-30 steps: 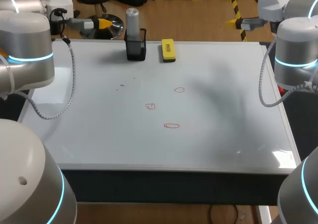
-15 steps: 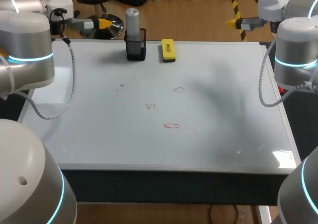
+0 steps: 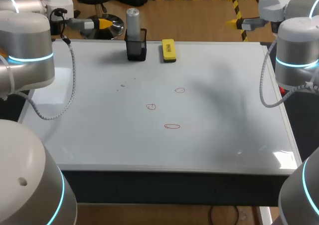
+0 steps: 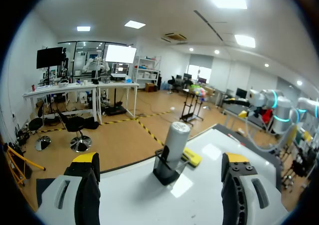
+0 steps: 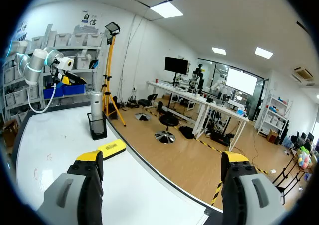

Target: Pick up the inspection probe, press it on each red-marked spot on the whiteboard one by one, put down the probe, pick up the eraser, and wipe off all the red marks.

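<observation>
head view. the whiteboard [image 3: 224, 135] fills the table. the inspection probe [image 3: 132, 19] stands upright in a black holder [image 3: 136, 49] at about 11 o'clock on the board's far edge. the yellow eraser [image 3: 169, 51] lies flat just beside the holder, at its 3 o'clock, apart from it. three red marks sit near the board's centre: the middle mark [image 3: 151, 106], a second mark [image 3: 180, 90] at its 2 o'clock and a third mark [image 3: 172, 126] at its 5 o'clock. my left claw [image 3: 102, 23] hangs off the far left corner and my right claw [image 3: 233, 22] off the far right corner.

left wrist view. my left claw [image 4: 160, 158] is released, fingers spread wide, nothing between them. the probe is at 12 o'clock ahead and the eraser lies beyond it.

right wrist view. my right claw [image 5: 162, 157] is likewise released and empty. the holder with the probe [image 5: 95, 103] is ahead at about 10 o'clock, well apart.

handling. the probe looks like a rigid, smooth grey cylinder, so it is probably slippery. i judge that the best hold is on the bare upper body above the holder rim, followed by a straight lift. the eraser looks light. grip it across its narrow sides.
</observation>
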You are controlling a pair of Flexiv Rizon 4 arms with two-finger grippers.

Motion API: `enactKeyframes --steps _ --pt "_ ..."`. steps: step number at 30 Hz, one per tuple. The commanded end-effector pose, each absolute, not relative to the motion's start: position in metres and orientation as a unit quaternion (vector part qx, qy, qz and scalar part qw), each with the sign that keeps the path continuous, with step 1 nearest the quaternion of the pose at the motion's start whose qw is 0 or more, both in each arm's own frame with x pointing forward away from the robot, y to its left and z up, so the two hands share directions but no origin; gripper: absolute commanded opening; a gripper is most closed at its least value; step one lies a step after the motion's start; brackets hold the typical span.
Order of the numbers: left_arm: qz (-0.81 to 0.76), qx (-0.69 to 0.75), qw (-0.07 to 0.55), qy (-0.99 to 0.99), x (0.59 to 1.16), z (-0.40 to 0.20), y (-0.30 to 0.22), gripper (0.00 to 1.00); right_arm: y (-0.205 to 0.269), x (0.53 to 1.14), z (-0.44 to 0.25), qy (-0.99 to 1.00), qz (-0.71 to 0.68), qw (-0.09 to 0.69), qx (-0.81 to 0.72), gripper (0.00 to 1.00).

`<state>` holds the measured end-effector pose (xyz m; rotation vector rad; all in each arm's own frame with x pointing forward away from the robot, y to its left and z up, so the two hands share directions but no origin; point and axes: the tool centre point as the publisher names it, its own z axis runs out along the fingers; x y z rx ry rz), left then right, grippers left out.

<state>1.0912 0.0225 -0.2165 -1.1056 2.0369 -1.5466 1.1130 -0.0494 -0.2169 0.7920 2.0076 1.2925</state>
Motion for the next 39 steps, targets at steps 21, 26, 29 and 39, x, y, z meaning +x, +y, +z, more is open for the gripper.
enactKeyframes --steps 21,26,29,39 --pt "-0.608 -0.214 0.107 0.757 1.128 -0.215 -0.038 1.0 -0.05 1.113 -0.217 0.759 0.489 0.308 0.299 1.0" --pt "-0.628 -0.14 0.069 0.762 1.137 -0.217 -0.056 1.0 -0.05 1.113 -0.217 0.759 0.489 0.308 0.299 1.0" --pt "-0.636 -0.114 0.058 0.761 1.14 -0.218 -0.064 1.0 -0.05 1.113 -0.217 0.759 0.489 0.308 0.299 1.0" --pt "-0.68 -0.039 0.025 0.731 1.148 -0.232 -0.084 1.0 -0.05 1.113 -0.217 0.759 0.489 0.308 0.299 1.0"
